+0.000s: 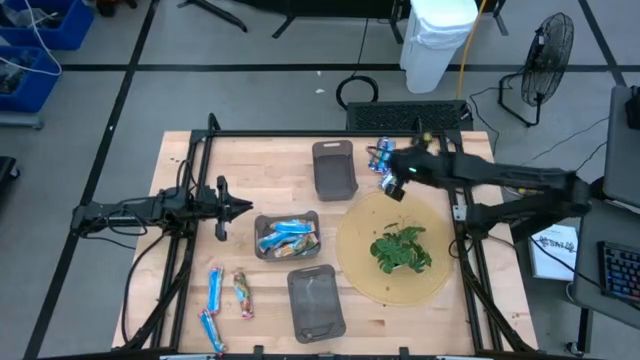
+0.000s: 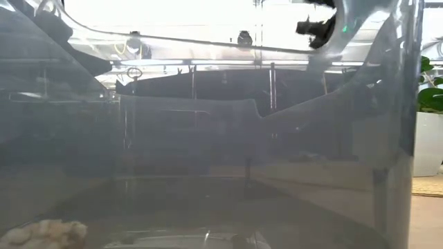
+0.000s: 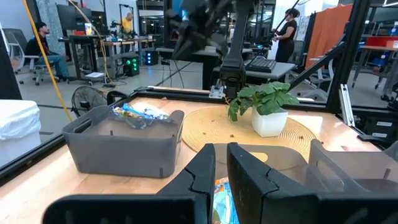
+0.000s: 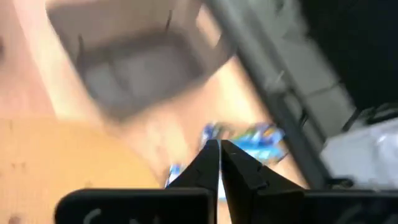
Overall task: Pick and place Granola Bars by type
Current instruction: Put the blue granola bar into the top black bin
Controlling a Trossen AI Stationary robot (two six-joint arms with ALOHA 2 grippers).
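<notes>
Two blue-and-white granola bars (image 1: pixel 383 153) lie on the table at its far side, right of the far grey tray (image 1: pixel 334 168). My right gripper (image 1: pixel 392 184) is moving fast, well above the table, fingers shut and slanting down; in its wrist view the bars (image 4: pixel 249 137) show past the fingertips (image 4: pixel 219 149). The middle tray (image 1: pixel 287 236) holds several bars. Three more bars (image 1: pixel 215 288) lie flat on the table near the near left corner, one of them brownish (image 1: pixel 243 293). My left gripper (image 1: pixel 240 208) waits left of the middle tray, shut (image 3: pixel 221 163) and holding nothing.
A third grey tray (image 1: pixel 316 300) sits at the near edge. A green plant (image 1: pixel 400 250) in a white pot stands on a round woven mat (image 1: pixel 360 265). A tray wall (image 2: pixel 208 138) fills the low view. People (image 3: pixel 43 50) sit and stand in the room beyond.
</notes>
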